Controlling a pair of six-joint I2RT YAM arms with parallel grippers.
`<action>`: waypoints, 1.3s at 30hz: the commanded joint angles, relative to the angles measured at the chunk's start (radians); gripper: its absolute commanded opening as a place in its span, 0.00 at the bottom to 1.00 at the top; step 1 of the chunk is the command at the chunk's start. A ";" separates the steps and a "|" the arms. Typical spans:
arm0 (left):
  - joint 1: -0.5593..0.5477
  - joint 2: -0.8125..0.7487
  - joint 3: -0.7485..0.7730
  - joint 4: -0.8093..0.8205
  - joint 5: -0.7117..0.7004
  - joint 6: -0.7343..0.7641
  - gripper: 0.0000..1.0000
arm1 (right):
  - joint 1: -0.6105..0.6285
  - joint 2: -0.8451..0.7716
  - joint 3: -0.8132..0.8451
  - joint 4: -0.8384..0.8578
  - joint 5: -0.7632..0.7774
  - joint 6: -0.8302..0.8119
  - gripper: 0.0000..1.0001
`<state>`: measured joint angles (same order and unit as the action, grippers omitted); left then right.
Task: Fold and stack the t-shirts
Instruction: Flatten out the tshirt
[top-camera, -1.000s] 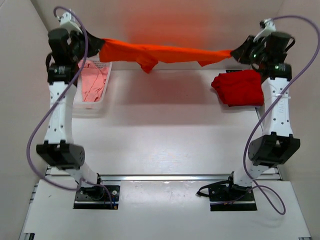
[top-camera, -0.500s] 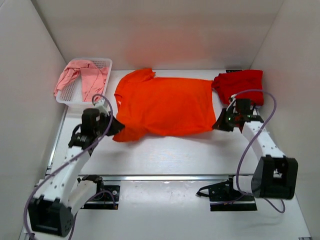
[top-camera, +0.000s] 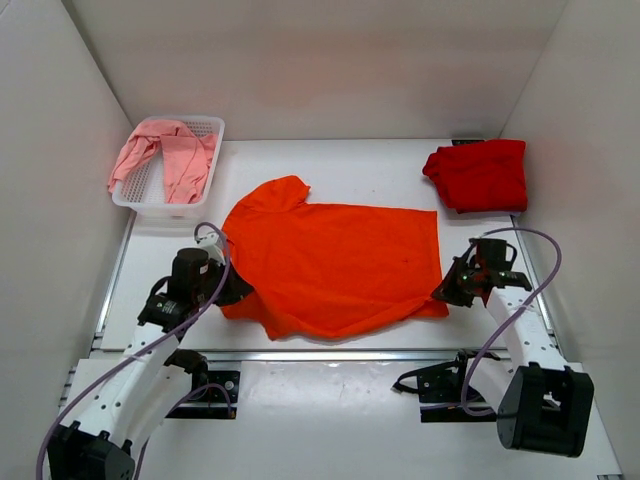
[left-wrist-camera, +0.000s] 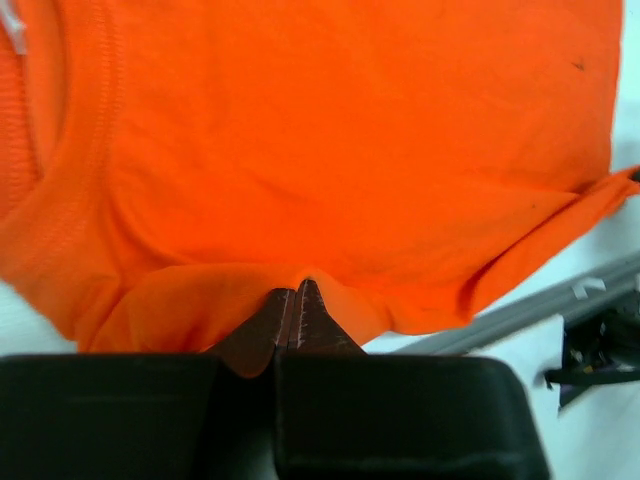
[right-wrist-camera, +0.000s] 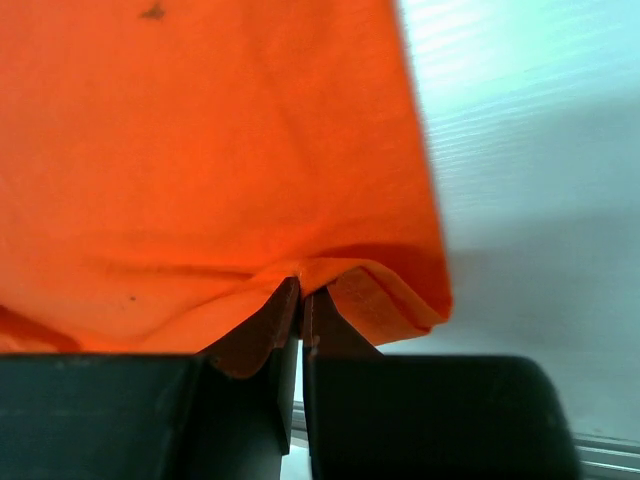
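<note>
The bright orange t-shirt (top-camera: 340, 265) lies spread flat across the middle of the table, collar to the left. My left gripper (top-camera: 232, 290) is shut on its left edge near the collar; the pinched cloth also shows in the left wrist view (left-wrist-camera: 300, 150). My right gripper (top-camera: 447, 292) is shut on the shirt's near right hem corner, seen in the right wrist view (right-wrist-camera: 200, 150). The darker red t-shirt (top-camera: 480, 173) lies folded at the far right. The pale pink t-shirt (top-camera: 165, 157) lies crumpled in the basket at the far left.
The white mesh basket (top-camera: 212, 130) stands at the far left corner. White walls enclose the table on the left, back and right. A metal rail (top-camera: 340, 353) runs along the near edge by the arm bases.
Both arms came down from holding the orange shirt stretched in the air, then drew it toward the near edge; it now lies flat, lower on the table.
</note>
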<state>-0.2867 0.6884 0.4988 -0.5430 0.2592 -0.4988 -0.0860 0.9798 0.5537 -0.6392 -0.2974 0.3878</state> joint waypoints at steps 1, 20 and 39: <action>0.018 0.003 0.044 -0.003 -0.070 -0.014 0.00 | -0.083 0.022 0.025 0.018 -0.034 -0.047 0.00; 0.130 0.091 0.159 -0.025 -0.213 0.071 0.00 | -0.118 0.054 0.052 0.023 -0.126 -0.044 0.00; 0.357 1.048 1.611 0.181 0.252 -0.084 0.00 | -0.096 0.763 1.537 -0.014 -0.239 -0.024 0.00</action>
<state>-0.0044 1.8236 2.0209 -0.4469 0.3927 -0.4858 -0.1730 1.7470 1.8759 -0.6010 -0.5110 0.3550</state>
